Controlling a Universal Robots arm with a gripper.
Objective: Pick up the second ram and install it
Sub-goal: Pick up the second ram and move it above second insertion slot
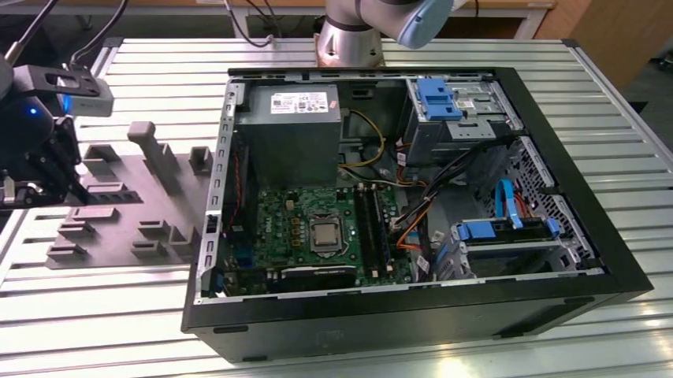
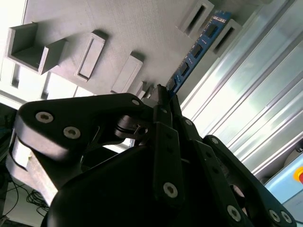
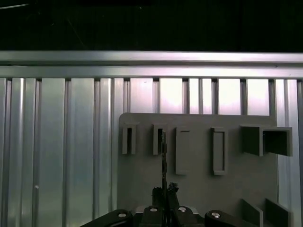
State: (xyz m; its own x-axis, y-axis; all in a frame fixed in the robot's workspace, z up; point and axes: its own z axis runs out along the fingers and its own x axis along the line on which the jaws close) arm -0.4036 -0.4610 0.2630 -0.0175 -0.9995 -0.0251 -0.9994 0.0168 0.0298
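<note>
The second ram (image 2: 196, 49) is a thin blue-green stick with dark chips, seen edge-on in the first wrist view (image 3: 164, 161). My gripper (image 2: 163, 94) is shut on its near end, fingers pressed together around it (image 3: 164, 191). The stick's far end lies between two upright posts of the grey fixture block (image 2: 142, 28). In the exterior view my gripper (image 1: 42, 185) hangs over the left side of that fixture block (image 1: 137, 205), well away from the open computer case (image 1: 568, 118). The long black memory slots (image 1: 370, 228) sit on the green motherboard inside the case.
The fixture block (image 3: 199, 189) carries several raised posts and pockets around the ram. It rests on a ribbed metal table (image 1: 126, 315). Inside the case are a grey power supply (image 1: 289, 134), blue drive brackets (image 1: 436, 98) and loose cables (image 1: 421, 213). The arm's base (image 1: 352, 39) stands behind the case.
</note>
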